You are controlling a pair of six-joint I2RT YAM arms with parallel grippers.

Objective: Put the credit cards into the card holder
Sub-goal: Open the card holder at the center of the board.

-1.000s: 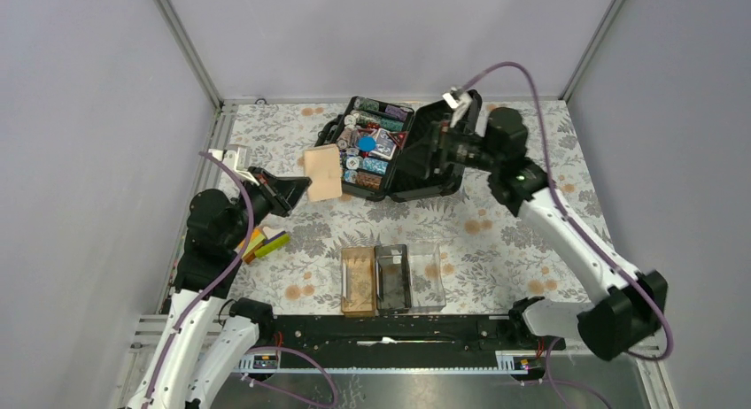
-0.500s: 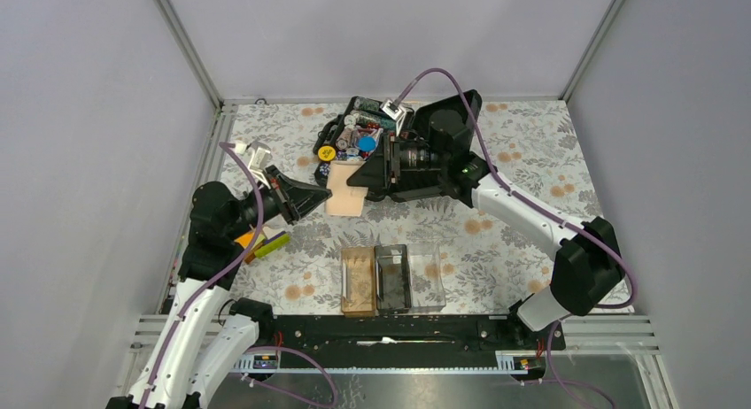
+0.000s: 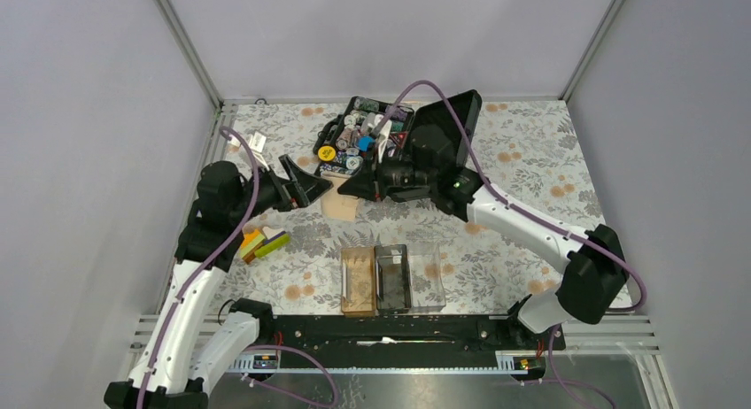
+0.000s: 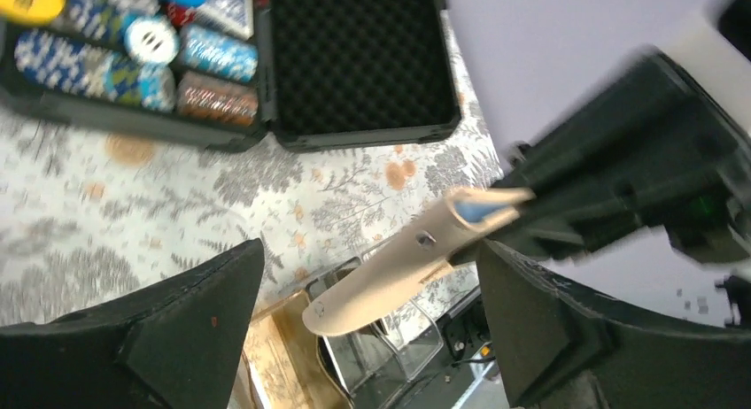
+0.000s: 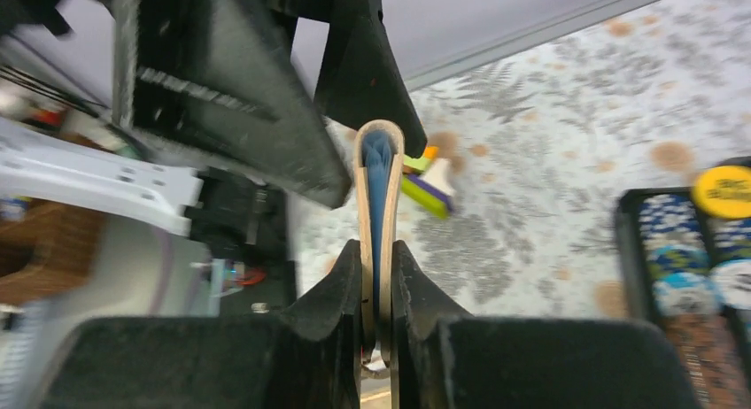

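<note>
While right claw (image 5: 378,260) pinches tan wallet (image 4: 390,272), blue lining vis. inside.

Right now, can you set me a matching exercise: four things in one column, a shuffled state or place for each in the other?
1 left gripper
2 right gripper
3 row of trays
4 chip case

A lid up, far side of the table
B jaws wide apart
C near edge of the table
D shut on the tan sleeve

Pairs: 1-B, 2-D, 3-C, 4-A
</note>
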